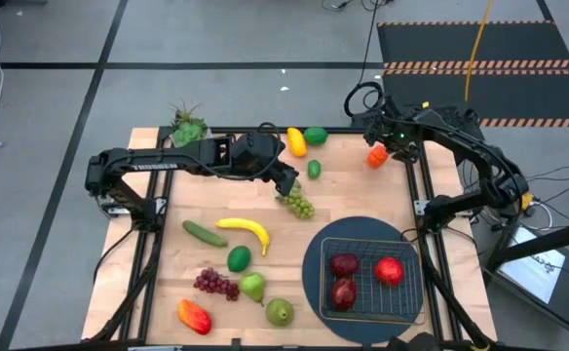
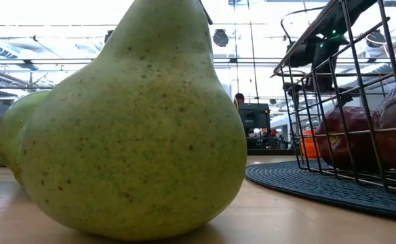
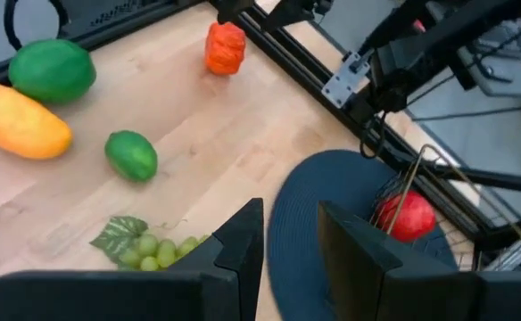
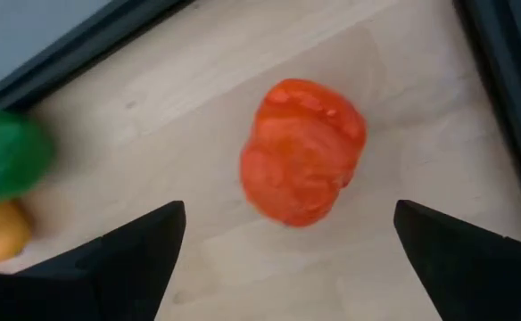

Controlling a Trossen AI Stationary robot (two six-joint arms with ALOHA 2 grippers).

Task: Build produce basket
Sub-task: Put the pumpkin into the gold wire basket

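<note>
The right gripper [image 4: 287, 245], jaws spread wide, is hanging over the orange pepper [image 4: 302, 152] at the high view's upper right, seemingly lining up a pick. The left gripper [image 3: 287, 241], jaws narrow and empty, is hovering by the green grapes [image 1: 298, 203] at centre. The basket [image 1: 411, 283], lower right, is holding three red fruits; only the low view shows the pear [image 2: 133, 129] looming close.

Floor [image 1: 60, 107]: grey panels are lying in a grid of dark seams.
Mats [image 1: 479, 44]: black ribbed mats with orange-striped edges are covering the floor beyond the table's far right corner — a yellow cable [image 1: 476, 39] is crossing them.
Ceiling [image 2: 62, 41]: bright light is flooding in behind beams.
</note>
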